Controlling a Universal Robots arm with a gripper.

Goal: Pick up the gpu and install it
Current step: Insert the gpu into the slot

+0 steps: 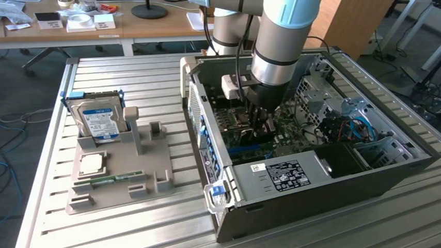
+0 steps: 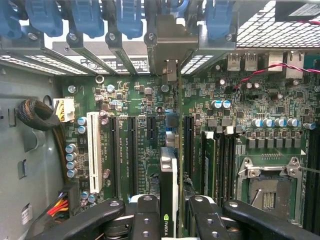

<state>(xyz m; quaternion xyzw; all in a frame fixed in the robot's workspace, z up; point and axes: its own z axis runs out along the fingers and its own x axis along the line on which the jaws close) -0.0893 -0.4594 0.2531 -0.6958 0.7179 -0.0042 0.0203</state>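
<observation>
In the wrist view the gpu (image 2: 170, 190) stands on edge over the motherboard (image 2: 135, 100), between two long black slots. Its silvery bracket (image 2: 167, 45) lies up against the case's rear slot openings. My gripper (image 2: 172, 220) is shut on the card, with a black finger (image 2: 145, 220) on either side of it. Whether the card's lower edge sits in a slot I cannot tell. In the exterior view my gripper (image 1: 261, 121) reaches down inside the open computer case (image 1: 310, 175), with the dark gpu (image 1: 256, 135) below it over the board.
Blue slot clips (image 2: 85, 17), a white slot (image 2: 93, 150), a CPU socket (image 2: 267, 190) and a cable bundle (image 2: 37, 115) surround the card. On the exterior view's left, a grey holder (image 1: 148, 170) carries a hard drive (image 1: 102, 120), a processor (image 1: 91, 164) and a memory stick (image 1: 110, 180).
</observation>
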